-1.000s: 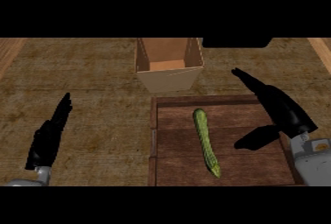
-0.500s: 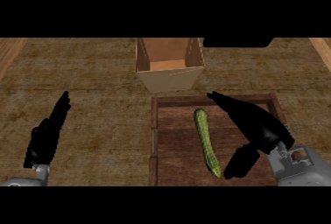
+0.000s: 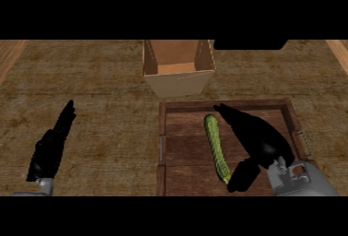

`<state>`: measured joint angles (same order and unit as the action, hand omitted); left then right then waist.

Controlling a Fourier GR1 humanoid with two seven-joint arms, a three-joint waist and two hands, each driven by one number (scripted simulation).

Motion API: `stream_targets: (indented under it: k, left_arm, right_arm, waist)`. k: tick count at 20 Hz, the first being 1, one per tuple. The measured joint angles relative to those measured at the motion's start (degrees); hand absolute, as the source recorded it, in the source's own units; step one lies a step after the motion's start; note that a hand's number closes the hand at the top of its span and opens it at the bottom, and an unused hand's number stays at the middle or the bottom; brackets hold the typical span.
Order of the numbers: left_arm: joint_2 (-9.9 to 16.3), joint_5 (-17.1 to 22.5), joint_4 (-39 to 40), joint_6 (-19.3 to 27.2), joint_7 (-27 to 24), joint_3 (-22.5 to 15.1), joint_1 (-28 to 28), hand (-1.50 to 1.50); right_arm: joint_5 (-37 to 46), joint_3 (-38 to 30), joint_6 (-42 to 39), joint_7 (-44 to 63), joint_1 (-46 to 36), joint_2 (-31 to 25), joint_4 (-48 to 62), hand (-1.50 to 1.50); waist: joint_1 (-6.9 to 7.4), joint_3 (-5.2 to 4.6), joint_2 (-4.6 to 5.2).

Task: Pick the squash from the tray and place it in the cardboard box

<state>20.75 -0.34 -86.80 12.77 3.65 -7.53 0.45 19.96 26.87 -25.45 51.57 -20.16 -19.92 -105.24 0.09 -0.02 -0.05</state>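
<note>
Fingers (image 3: 234, 117) straight, right hand (image 3: 262, 143) unclenched just right of long green squash (image 3: 217, 147), thumb near its near end. Lies lengthwise in brown wooden tray (image 3: 292, 115). Reach step; next, probably closing round it, then lifting toward far open cardboard box (image 3: 178, 83). Left hand (image 3: 51, 145) resting, uncurled, far left.

Dim, mottled brown counter (image 3: 102, 92), perhaps woven.

the right hand (image 3: 262, 143) comes in from five o'clock, fingers stretched straight toward eleven o'clock and the thumb hanging down toward six, apparently spread apart from them. its grey forearm shows at the lower right. the left hand (image 3: 51, 145) rests at eight o'clock, fingers straight, pointing toward twelve.
</note>
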Motion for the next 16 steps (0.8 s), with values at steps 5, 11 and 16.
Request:
stream_targets:
  k: [5, 11, 16]
  left_arm:
    - [-0.8, -1.0, 0.2, -1.5, 1.1, 1.8, -1.2, 0.0]
    - [-2.6, -2.8, -0.6, -3.1, 1.5, 3.2, -0.9, 0.0]
    - [-4.1, -4.2, -2.8, -4.3, 1.6, 4.0, 1.2, 0.0]
  right_arm:
    - [3.1, -0.9, -1.4, -1.4, 2.2, 1.4, 1.2, -1.5]
    - [7.4, -2.5, -3.2, -3.3, 2.1, 4.9, 4.5, -1.5]
    - [11.0, -3.2, -3.7, -5.1, 4.6, 6.7, 4.4, -1.5]
  waist:
    - [-0.02, 0.01, 0.02]
    - [0.06, 0.02, 0.03]
    - [0.05, 0.02, 0.01]
